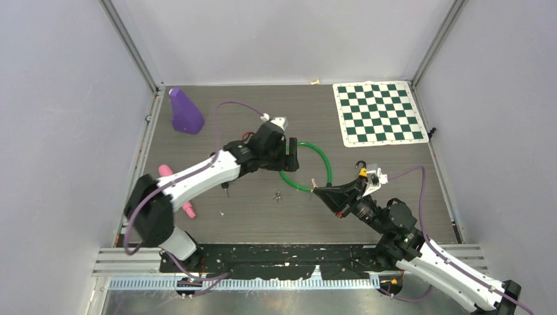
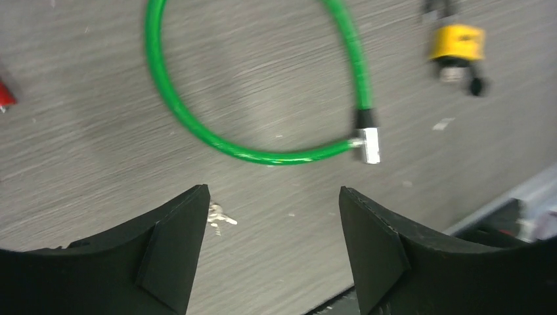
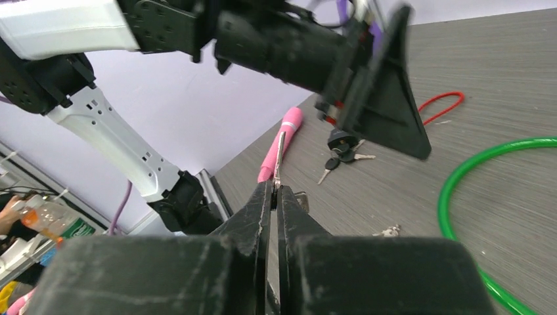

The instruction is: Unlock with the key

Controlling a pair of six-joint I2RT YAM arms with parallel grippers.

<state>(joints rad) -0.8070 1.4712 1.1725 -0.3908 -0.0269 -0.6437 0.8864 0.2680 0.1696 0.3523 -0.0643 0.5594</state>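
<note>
Top external view, for bearings: find the left fingers (image 1: 291, 155) near the middle of the dark wood-grain surface (image 1: 263, 220), spread wide with nothing between, poised over the green coated cable loop (image 2: 276, 158). Find the right fingers (image 3: 276, 197) a little closer to the near edge, pressed together and pinching what looks like a thin silver key (image 3: 280, 157), with its blade jutting past the tips, clear of the surface.

Judging by that, key-to-lock approach in hand. Before advancing, settle which keyhole to aim for: none visible in any view. Note the silver pin end (image 2: 372, 144) of the cable seated in the silver lock cylinder at its other end, and the small yellow padlock (image 2: 458, 42) a little beyond it toward the right edge: the cylinder is the likeliest target, though unconfirmed.

Close the left fingers on the lock body first, to stop sliding under the push. Line the blade up with the keyway before contact, not during. Feed slowly and straight; on any snag, back off and re-aim rather than force. Keep the pinch tight against swivel of so thin a blade. Turn only once fully seated. Steer clear of the small loose silver keys (image 2: 220, 218) by the cable's near side and the black-headed keys (image 3: 341, 152) farther toward the left edge.
</note>
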